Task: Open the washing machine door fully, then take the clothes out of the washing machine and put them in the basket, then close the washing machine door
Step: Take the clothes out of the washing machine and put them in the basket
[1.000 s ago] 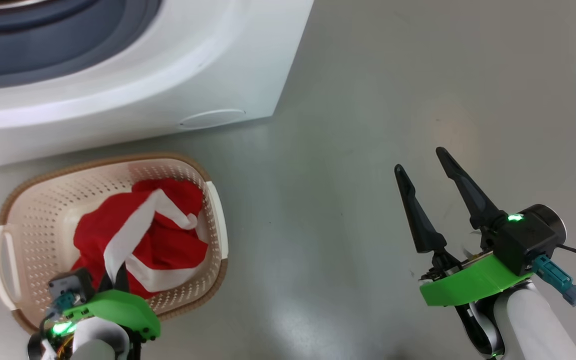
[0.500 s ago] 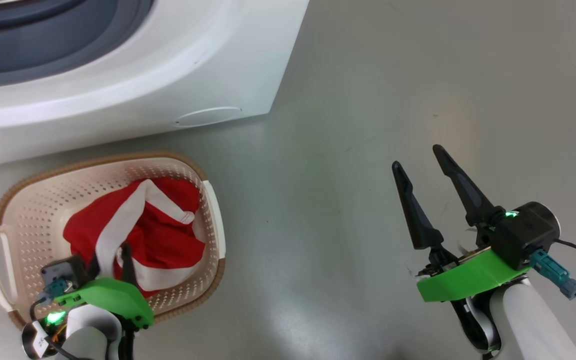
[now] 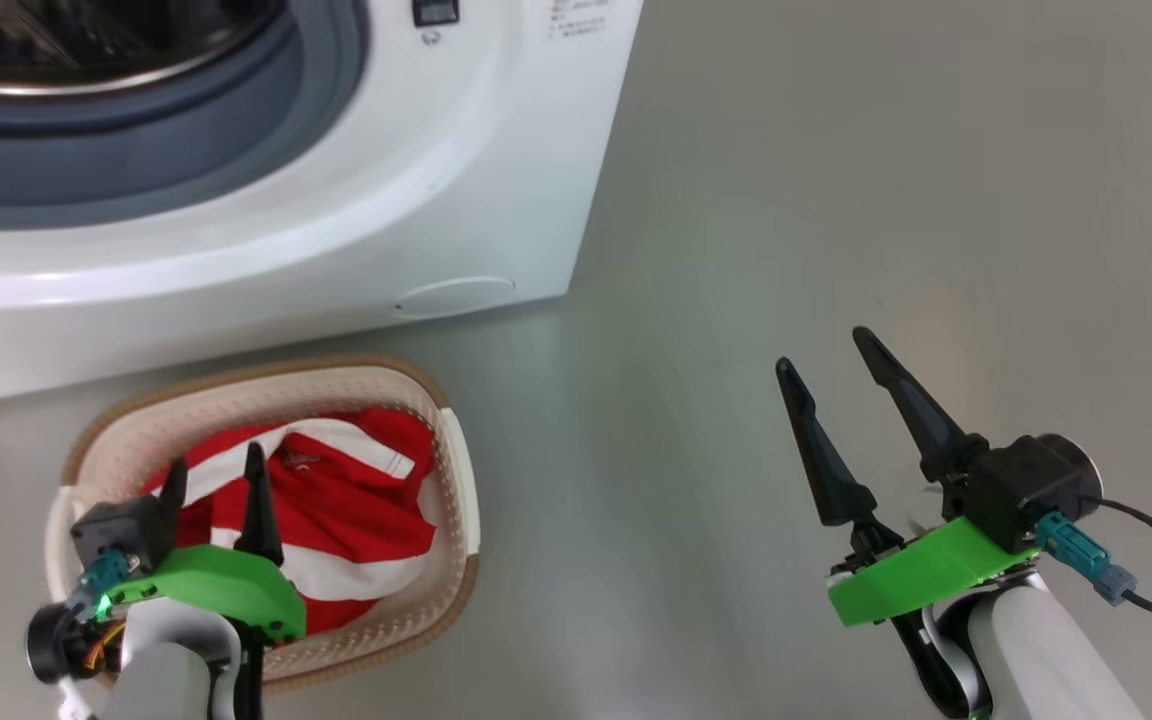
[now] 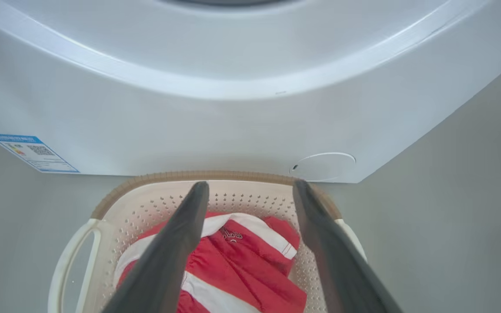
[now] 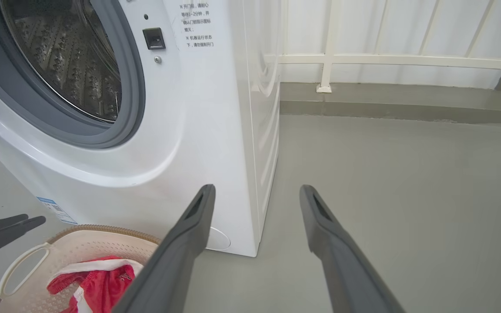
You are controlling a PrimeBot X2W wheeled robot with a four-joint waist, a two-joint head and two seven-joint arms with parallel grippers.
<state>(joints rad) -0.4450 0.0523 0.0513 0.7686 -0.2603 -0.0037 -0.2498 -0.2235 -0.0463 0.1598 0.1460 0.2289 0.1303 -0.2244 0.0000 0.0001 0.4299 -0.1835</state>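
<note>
Grey floor (image 5: 407,182) — white railing (image 5: 402,61) behind

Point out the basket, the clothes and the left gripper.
the basket (image 3: 464,485), head view, on its white side handle.
the clothes (image 3: 356,500), head view, on red fabric inside the basket.
the left gripper (image 3: 215,462), head view, midway between its open fingertips.

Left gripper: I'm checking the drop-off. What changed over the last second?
The left gripper opened, letting go of the red-and-white clothes, which settled flatter in the basket. The head camera tilted up, showing more of the washing machine. The right gripper stayed open over the floor; the basket kept its place.
</note>
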